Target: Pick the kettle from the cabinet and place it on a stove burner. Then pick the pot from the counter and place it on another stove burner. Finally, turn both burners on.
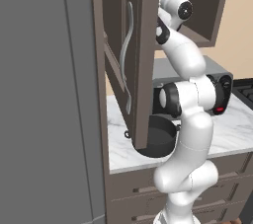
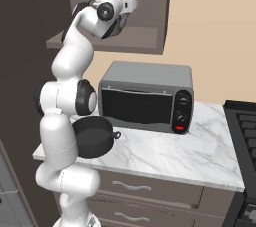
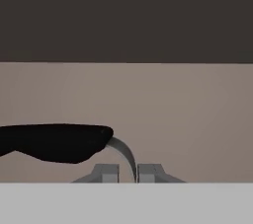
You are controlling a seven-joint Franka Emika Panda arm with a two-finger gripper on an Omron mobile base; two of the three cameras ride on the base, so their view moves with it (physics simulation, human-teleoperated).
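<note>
Right base view: one pot, one toaster oven; tool clamped on kettle handle.

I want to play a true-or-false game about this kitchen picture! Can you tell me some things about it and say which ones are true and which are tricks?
1. The pot sits on the white counter. True.
2. The gripper is wide open with nothing between its fingers. False: it is shut on the kettle handle, at its thin grey end.
3. The pot is already on a stove burner. False: it is on the counter, beside the toaster oven.
4. The cabinet door stands open. True.
5. The toaster oven is inside the cabinet. False: it stands on the counter below it.
</note>
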